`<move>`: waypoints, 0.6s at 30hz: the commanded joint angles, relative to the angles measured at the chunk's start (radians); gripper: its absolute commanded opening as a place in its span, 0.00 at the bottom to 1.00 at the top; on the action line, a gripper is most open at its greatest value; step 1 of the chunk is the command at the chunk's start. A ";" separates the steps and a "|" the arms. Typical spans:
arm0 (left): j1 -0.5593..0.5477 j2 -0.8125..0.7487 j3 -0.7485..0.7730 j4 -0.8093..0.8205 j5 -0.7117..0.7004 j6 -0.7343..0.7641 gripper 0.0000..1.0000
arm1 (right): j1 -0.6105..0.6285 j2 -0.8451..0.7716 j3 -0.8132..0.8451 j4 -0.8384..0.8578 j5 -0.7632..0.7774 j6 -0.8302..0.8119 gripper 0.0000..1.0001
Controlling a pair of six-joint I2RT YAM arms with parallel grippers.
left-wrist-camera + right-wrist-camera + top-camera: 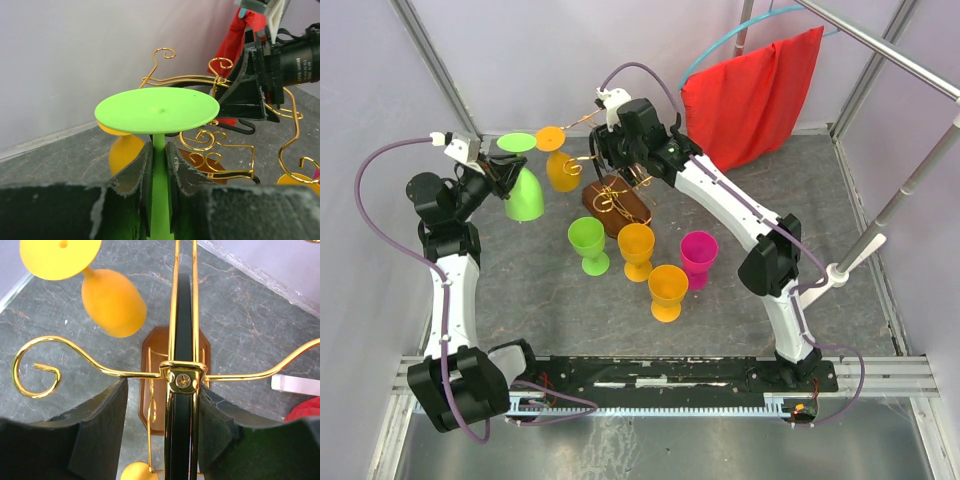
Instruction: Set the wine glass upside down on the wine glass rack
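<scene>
1. Pinching the stem of the upside-down green wine glass, the left claw holds it foot-up in the air, just left of the wine glass rack.
2. The right claw is spread, straddling the rack's central post.
3. An inverted orange glass is up among the rack's arms.

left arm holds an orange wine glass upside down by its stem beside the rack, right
No: the left wrist view shows the wine glass in the left fingers is green, not orange. It is upside down, held by its stem, beside the rack.
</scene>
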 commanded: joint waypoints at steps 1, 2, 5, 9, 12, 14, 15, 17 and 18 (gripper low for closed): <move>0.000 -0.001 0.005 0.059 0.014 0.012 0.03 | 0.001 0.044 0.060 0.138 0.046 0.058 0.57; 0.001 0.002 0.003 0.061 0.015 0.013 0.03 | 0.001 0.051 0.065 0.149 0.052 0.067 0.56; -0.003 0.001 -0.006 0.060 0.020 0.020 0.03 | 0.001 0.073 0.086 0.169 0.069 0.092 0.54; -0.010 0.002 -0.024 0.060 0.026 0.028 0.03 | 0.001 0.097 0.103 0.204 0.091 0.125 0.54; -0.017 0.004 -0.040 0.069 0.028 0.038 0.03 | 0.001 0.103 0.106 0.227 0.093 0.141 0.56; -0.024 0.008 -0.054 0.081 0.030 0.042 0.03 | 0.001 0.101 0.111 0.223 0.089 0.143 0.64; -0.029 0.010 -0.061 0.086 0.032 0.046 0.03 | 0.001 0.094 0.110 0.222 0.082 0.144 0.68; -0.045 0.015 -0.077 0.102 0.033 0.055 0.03 | 0.001 0.077 0.097 0.222 0.062 0.144 0.76; -0.056 0.017 -0.087 0.110 0.033 0.064 0.03 | 0.001 0.065 0.088 0.222 0.052 0.145 0.79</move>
